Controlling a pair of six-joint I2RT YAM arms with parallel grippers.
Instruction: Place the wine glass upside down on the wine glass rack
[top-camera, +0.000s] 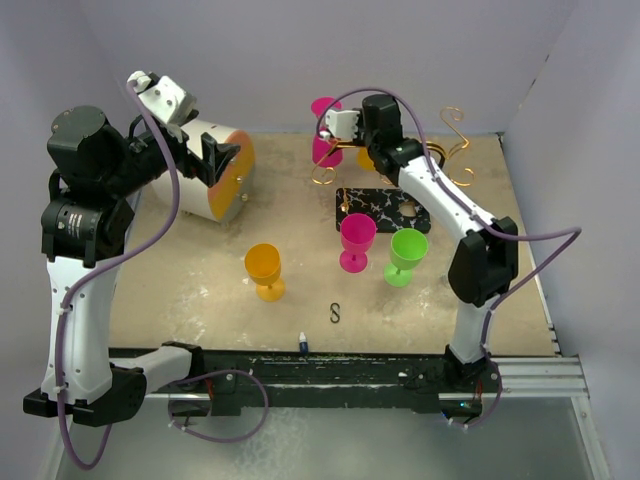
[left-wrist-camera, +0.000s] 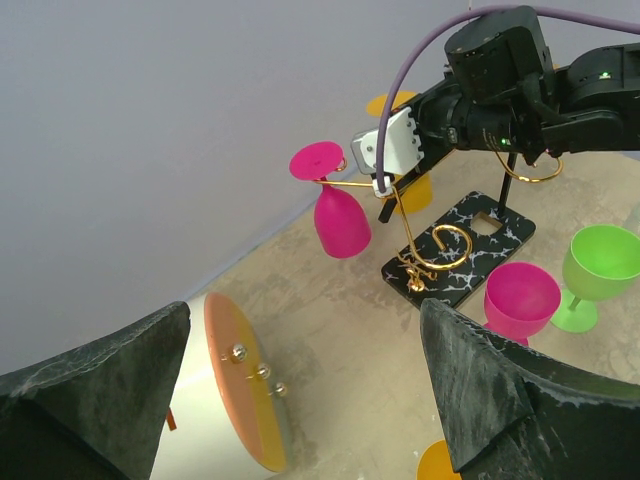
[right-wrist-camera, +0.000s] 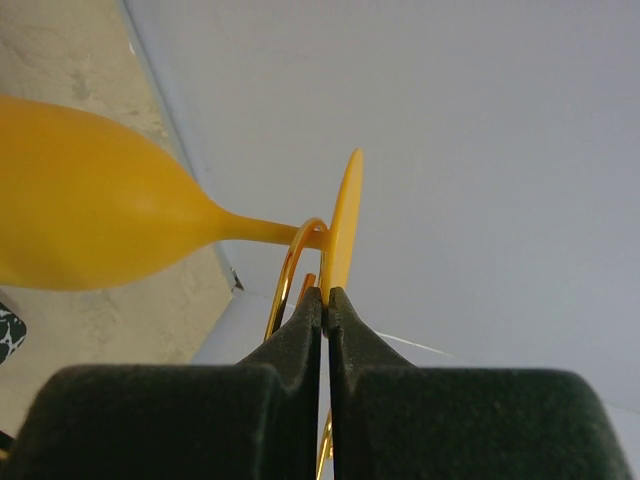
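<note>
The wine glass rack has a gold wire frame (top-camera: 455, 125) on a black marbled base (top-camera: 385, 210); it also shows in the left wrist view (left-wrist-camera: 460, 250). A pink glass (top-camera: 325, 150) hangs upside down on its left hook. My right gripper (right-wrist-camera: 326, 292) is shut on the rim of the foot of an orange wine glass (right-wrist-camera: 90, 215). That glass's stem lies inside a gold hook (right-wrist-camera: 290, 260), and in the top view it (top-camera: 366, 159) is mostly hidden under the arm. My left gripper (top-camera: 215, 160) is open and empty, raised at the far left.
A white cylinder with an orange lid (top-camera: 225, 175) lies under the left gripper. An orange glass (top-camera: 264, 270), a pink glass (top-camera: 357, 240) and a green glass (top-camera: 406, 253) stand upright on the table. A small S hook (top-camera: 336, 313) lies near the front edge.
</note>
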